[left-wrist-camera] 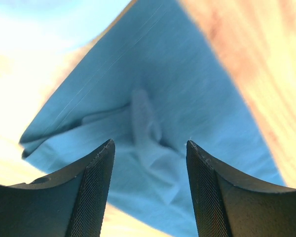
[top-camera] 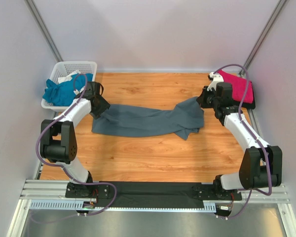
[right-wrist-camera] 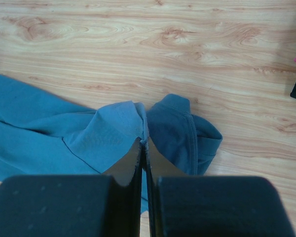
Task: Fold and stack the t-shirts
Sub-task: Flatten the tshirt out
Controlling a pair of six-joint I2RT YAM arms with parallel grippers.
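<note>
A slate-grey t-shirt lies stretched in a long band across the wooden table. My left gripper hovers over its left end with its jaws open; in the left wrist view the cloth lies below the gripper, nothing between the fingers. My right gripper is shut on the grey shirt's right end, a pinched fold rising at the gripper. A magenta t-shirt lies folded at the back right. A teal t-shirt hangs out of the basket.
The white lattice basket stands at the back left corner. A folded black t-shirt shows under the magenta shirt. A black cloth strip lies along the near edge between the arm bases.
</note>
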